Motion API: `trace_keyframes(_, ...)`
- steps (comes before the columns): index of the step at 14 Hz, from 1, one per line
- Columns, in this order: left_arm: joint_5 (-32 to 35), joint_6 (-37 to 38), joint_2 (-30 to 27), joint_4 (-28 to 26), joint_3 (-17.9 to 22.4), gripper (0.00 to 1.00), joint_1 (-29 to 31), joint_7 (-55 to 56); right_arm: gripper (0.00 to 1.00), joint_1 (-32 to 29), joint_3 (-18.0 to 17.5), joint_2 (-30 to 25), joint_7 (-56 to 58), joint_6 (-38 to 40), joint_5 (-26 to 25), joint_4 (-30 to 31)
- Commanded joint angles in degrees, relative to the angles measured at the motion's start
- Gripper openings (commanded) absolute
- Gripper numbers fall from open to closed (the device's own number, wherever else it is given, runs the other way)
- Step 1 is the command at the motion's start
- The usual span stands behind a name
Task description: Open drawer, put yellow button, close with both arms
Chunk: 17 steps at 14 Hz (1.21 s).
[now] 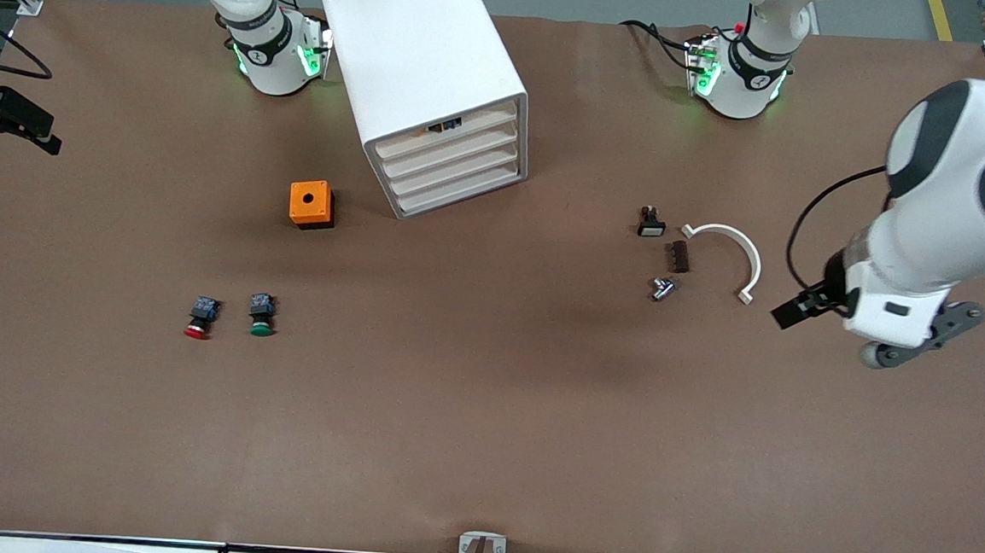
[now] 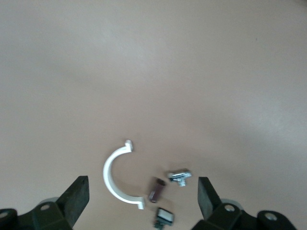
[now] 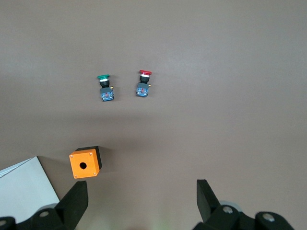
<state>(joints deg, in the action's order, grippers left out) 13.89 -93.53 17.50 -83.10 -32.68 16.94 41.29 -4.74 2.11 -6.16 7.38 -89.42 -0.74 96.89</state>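
- Left gripper (image 2: 142,188) hung over the bare table (image 1: 484,413) at the left arm's end, and its two black fingers (image 2: 76,195) stood spread wide with nothing between them
- Just off that claw lay a small cluster of parts: a white half-ring clip (image 1: 738,253) was closest to it, then a brown block (image 1: 680,256) and a metal fitting (image 1: 662,289), with a little black switch (image 1: 650,223) outermost
- Right gripper (image 3: 141,190) was up over the table at the right arm's end, its fingers (image 3: 76,197) also parted wide and holding nothing
- Below that claw sat the orange box (image 3: 85,163) with a round hole in its top, and a corner of the white cabinet (image 1: 420,58) showed beside it
- Farther out from the right claw lay the green button (image 3: 105,86) and the red button (image 3: 143,82), side by side but not touching, both tipped over on the table
- The drawer (image 1: 450,135), topmost of four, sat well apart from both claws, and its front looked level with the three lower drawers (image 1: 456,176)
- A small dark-and-blue thing (image 1: 445,126) peeked out at that drawer's upper edge; its cap was hidden, so I could not tell whether it was the yellow button
- Neither claw touched the cabinet or any part on the table
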Motion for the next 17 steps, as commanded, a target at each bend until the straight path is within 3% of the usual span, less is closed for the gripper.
trace_keyframes(1, 0.79, 2.91, -2.72, 0.93, -0.72, 1.0, 2.05, -8.39, 1.0, -1.24, -0.7, -1.05, 1.15, -0.67, -0.05, 0.41)
trace_keyframes(3, -0.17, 3.44, -5.44, 0.32, 2.77, 1.0, 0.13, -13.75, 1.0, -1.24, -0.7, -1.14, 1.15, -0.76, -0.13, -0.2)
trace_keyframes(6, -4.28, 6.69, -9.84, -0.56, 15.68, 1.0, -9.79, -22.27, 1.0, -1.24, -0.7, -1.05, 1.24, -0.49, -0.22, -0.91)
trace_keyframes(10, -10.62, 7.4, -16.08, -4.25, 29.22, 1.0, -16.22, -35.2, 1.0, -1.15, -0.79, -1.05, 1.06, -0.06, -0.14, -1.96)
trace_keyframes(14, -10.9, 8.1, -18.12, -4.26, 33.38, 1.0, -19.48, -36.45, 1.0, -1.24, -0.79, -0.96, 0.62, 0.56, -0.13, -2.23)
trace_keyframes(17, -10.9, 8.1, -19.26, -4.0, 33.91, 1.0, -20.1, -39.07, 1.0, -1.15, -0.79, -0.96, 0.62, 0.56, -0.05, -2.23)
